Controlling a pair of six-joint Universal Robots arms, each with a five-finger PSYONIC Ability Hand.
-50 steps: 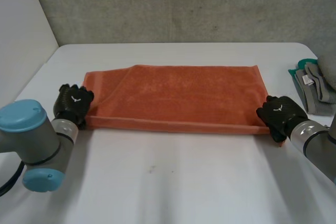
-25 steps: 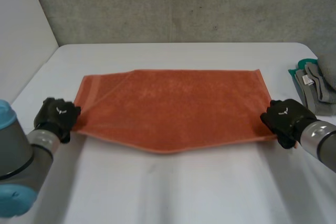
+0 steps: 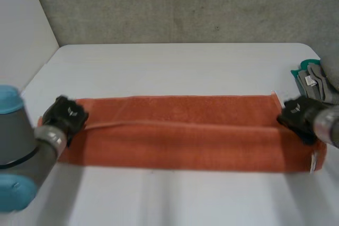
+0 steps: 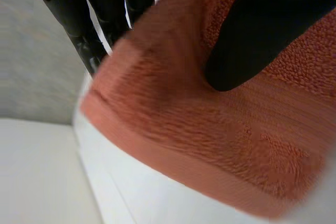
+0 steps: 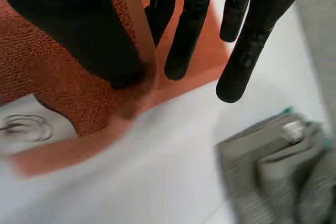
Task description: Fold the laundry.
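Note:
An orange towel stretches across the white table as a long band with a lengthwise fold line. My left hand is at its left end, on the upper layer's corner. In the left wrist view the thumb presses the towel against the fingers behind it. My right hand is at the towel's right end. In the right wrist view the thumb pinches the towel's hemmed edge against a finger, and the other fingers hang straight beside it.
A stack of folded grey and teal cloths lies at the table's right edge, just past my right hand, and the stack sits beyond its fingertips. A grey wall rises behind the table.
The towel has gone from a deep flat rectangle to a long narrow band nearer the camera. Both hands moved apart, the left one back, with its ends. The left hand closed on the cloth.

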